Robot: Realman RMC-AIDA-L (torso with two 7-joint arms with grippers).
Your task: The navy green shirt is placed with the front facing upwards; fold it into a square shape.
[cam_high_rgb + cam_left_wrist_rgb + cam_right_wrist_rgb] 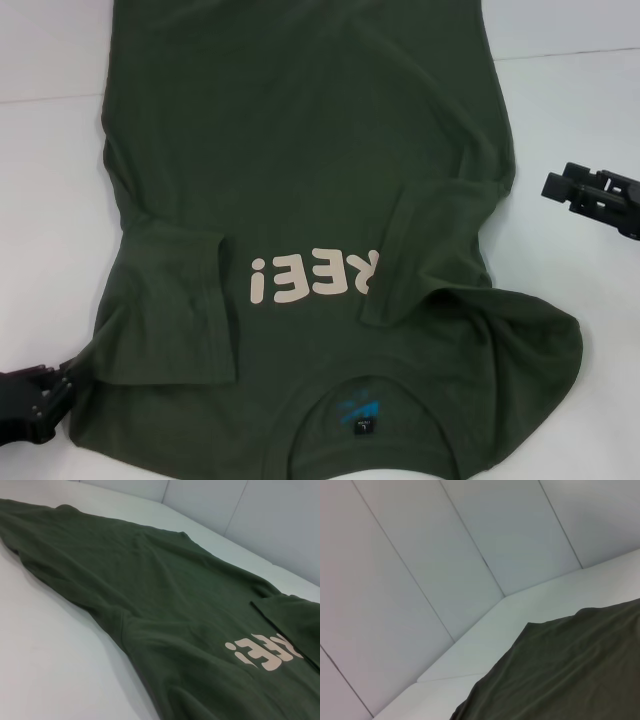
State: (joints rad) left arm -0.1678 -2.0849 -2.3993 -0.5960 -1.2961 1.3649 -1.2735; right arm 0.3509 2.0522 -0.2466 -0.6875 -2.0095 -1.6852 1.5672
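Navy green shirt (300, 180) lies face-up on the table (570, 120), both sleeves folded inward. Left hand (40, 400) touches its shoulder edge, right hand (590, 190) hovers clear; whether either is open I cannot tell. Next fold probably wants an even grip.

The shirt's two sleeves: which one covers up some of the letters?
The sleeve on the robot's right side of the dark olive-green cotton shirt hides the pale beige letters' end; the left sleeve lies beside them.

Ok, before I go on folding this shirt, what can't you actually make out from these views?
- Navy green shirt: hem cut off by head view's top edge.
- Chest letters: partly covered by folded right sleeve.
- Collar label: print too small.
- Left gripper: cut off at frame edge.
- Right gripper: finger gap unclear.
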